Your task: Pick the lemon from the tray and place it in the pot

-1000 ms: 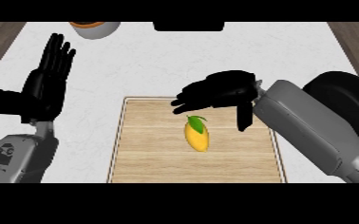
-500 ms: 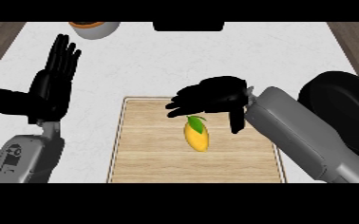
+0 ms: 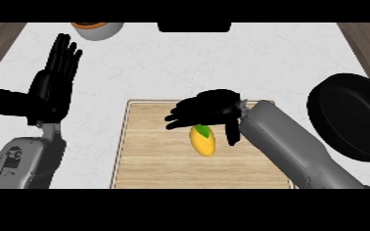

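Note:
A yellow lemon [image 3: 204, 142] with a green leaf lies near the middle of the wooden tray [image 3: 151, 156]. My right hand [image 3: 207, 109] hovers just over its far end, fingers spread and pointing left, thumb hanging down to the lemon's right; it holds nothing. The black pot [image 3: 344, 115] stands at the right edge, partly cut off by the frame. My left hand [image 3: 54, 83] rests open at the left, fingers up, well away from the tray.
A white bowl with an orange rim [image 3: 98, 29] sits at the back left. A dark object [image 3: 194, 27] lies at the back centre. The white counter [image 3: 217, 63] stretches between the tray and these.
My right hand has come down and towards me, from the tray's far edge to right over the lemon. My right arm has moved left, uncovering more of the pot at the right. The lemon has not moved.

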Tool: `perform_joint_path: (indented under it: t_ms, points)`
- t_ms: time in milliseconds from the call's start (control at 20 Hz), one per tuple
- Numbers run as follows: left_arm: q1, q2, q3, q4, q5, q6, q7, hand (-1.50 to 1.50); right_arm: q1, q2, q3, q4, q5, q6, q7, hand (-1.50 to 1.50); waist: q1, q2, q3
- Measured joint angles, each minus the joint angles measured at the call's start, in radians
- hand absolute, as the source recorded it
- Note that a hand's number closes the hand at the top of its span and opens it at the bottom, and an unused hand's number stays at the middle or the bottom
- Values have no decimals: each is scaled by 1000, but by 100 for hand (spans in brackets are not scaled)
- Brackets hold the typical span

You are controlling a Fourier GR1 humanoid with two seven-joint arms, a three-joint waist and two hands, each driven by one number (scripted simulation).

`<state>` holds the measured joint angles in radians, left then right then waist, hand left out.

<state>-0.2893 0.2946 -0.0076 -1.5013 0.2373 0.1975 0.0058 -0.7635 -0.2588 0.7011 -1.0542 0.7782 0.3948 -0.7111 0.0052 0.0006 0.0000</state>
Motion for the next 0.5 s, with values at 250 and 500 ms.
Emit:
perform_joint_path:
  t_ms: [250, 500]
  points:
    - [23, -13, 6, -36, -15, -4, 14, 0, 10, 54, -7, 20, 62, -6, -4, -150, 2, -6, -3]
    - [24, -17, 20, -29, -17, -18, 8, 0, 8, 74, 17, 26, 112, -37, -66, 150, 3, -12, -7]
